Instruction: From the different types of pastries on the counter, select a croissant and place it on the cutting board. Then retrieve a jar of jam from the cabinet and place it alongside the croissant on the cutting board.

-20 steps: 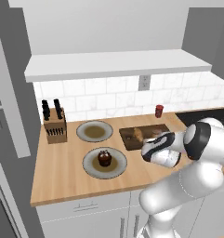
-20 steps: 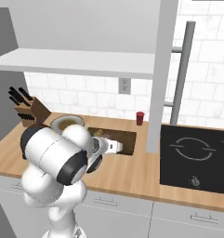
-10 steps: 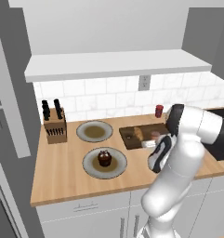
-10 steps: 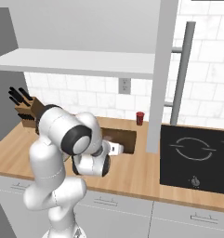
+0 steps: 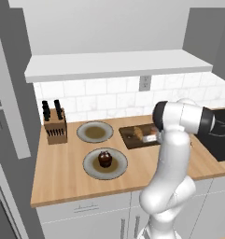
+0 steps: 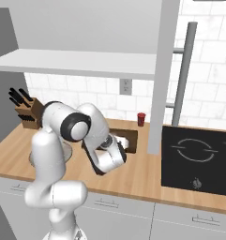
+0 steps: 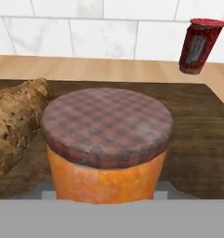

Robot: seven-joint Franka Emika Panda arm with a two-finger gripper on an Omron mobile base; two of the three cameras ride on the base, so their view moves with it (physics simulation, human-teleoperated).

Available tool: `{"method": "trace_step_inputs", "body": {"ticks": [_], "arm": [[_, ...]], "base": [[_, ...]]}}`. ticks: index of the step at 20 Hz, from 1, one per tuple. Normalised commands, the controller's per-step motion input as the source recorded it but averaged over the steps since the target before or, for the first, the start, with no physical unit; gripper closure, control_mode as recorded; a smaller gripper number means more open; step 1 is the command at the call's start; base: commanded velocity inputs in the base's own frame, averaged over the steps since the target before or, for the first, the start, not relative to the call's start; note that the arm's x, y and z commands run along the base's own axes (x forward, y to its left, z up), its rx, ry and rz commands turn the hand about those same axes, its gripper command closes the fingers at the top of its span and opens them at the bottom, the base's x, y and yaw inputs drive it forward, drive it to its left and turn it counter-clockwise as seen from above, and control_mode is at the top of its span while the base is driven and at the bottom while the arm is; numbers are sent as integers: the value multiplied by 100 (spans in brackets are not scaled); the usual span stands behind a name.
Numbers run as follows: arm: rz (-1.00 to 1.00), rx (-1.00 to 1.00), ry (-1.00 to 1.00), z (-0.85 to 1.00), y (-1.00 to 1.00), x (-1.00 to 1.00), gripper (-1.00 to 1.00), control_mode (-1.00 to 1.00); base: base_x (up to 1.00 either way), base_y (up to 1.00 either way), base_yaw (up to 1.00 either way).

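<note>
Your tan counter [image 5: 62, 175] carries the cutting board [image 7: 197, 139] near its back edge. On it the jar of jam [image 7: 106, 144] stands upright just beside the croissant [image 7: 13, 123]. You cannot tell whether the claw clasps the jar. The red canister [image 7: 199, 44] shows no readable label.

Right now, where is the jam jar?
In the hand view the jam jar stands on the cutting board, just right of the croissant, with the red canister behind on the counter.
</note>
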Motion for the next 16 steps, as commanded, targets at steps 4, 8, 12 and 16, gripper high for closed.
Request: {"method": "trace_step_inputs", "body": {"ticks": [4, 8, 12, 16], "arm": [[0, -7, -14, -60, 15, 0, -100, -100], [0, -9, -17, -62, 17, 0, -100, -100], [0, -9, -14, -68, 13, -8, -100, -100], [0, -7, -6, -76, 3, -53, -100, -100]], "base": [[0, 0, 0], [0, 0, 0], [0, 0, 0], [0, 0, 0]]}}
